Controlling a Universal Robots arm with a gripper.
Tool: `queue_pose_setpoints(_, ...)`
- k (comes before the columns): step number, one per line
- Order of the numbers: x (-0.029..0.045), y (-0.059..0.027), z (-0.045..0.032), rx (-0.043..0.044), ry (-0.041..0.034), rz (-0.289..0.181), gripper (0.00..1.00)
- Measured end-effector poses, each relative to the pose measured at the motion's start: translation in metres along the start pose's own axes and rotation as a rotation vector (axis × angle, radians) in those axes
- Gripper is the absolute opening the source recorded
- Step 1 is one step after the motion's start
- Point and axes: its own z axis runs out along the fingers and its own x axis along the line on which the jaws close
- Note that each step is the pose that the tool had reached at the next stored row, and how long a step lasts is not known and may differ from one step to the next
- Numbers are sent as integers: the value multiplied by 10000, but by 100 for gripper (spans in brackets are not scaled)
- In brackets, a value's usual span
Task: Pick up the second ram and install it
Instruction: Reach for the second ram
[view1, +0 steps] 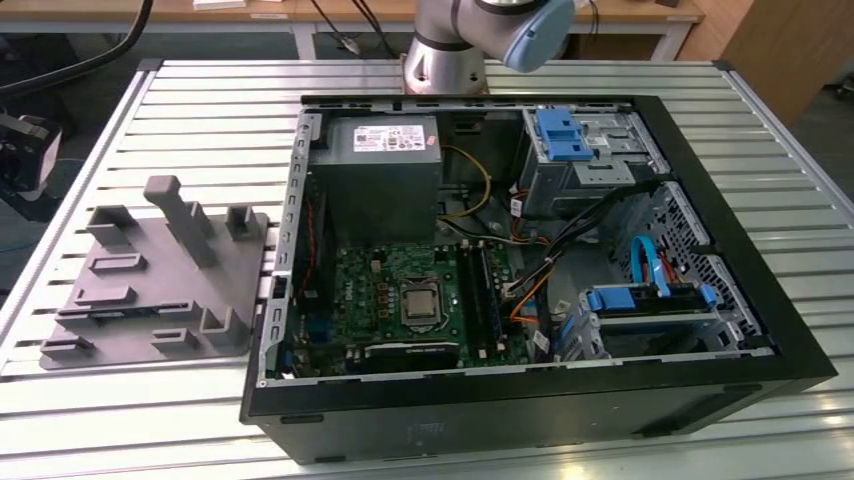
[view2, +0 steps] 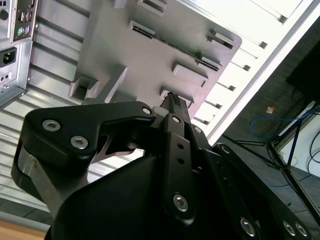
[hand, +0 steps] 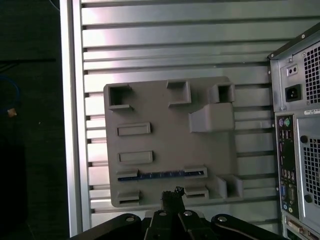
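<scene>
In both wrist views the gripper (hand: 172, 194) (view2: 172, 100) is hovering over the near edge of the grey plastic tray (hand: 165, 140), its fingertips pressing together on nothing. The second ram (hand: 160, 175) is lying in the tray's long slot (a dark, bluish strip). In the exterior view the tray (view1: 147, 290) is sitting on the slatted table (view1: 174, 100), at the exterior view's left of the open computer case (view1: 534, 410).

We see the arm (view1: 449, 52) cut off at the exterior view's left edge, and the gripper (hand: 172, 193) runs past the first wrist view's border. The ram (hand: 160, 175) sits sunk in the tray (hand: 167, 137), just its thin edge showing.
</scene>
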Motion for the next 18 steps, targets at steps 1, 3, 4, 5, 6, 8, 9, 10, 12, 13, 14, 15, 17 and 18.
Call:
queue_pose_setpoints(1,0,-9,5,0,0,0,10)
queue_pose_setpoints(3,0,-26,13,0,0,1,10)
queue_pose_setpoints(4,0,-35,17,0,1,0,10)
queue_pose_setpoints(5,0,-43,22,0,0,1,10)
queue_pose_setpoints(6,0,-53,27,0,0,1,10)
queue_pose_setpoints(8,0,-70,35,0,0,0,10)
queue_pose_setpoints(9,0,-79,39,0,1,0,10)
queue_pose_setpoints(10,0,-88,44,0,1,0,10)
queue_pose_setpoints(12,0,-104,53,0,0,0,10)
queue_pose_setpoints(13,0,-113,58,0,0,0,10)
queue_pose_setpoints(14,0,-121,63,0,1,0,10)
queue_pose_setpoints(15,0,-129,68,0,0,1,10)
queue_pose_setpoints(17,0,-145,77,0,0,0,10)
queue_pose_setpoints(18,0,-153,82,0,0,0,10)
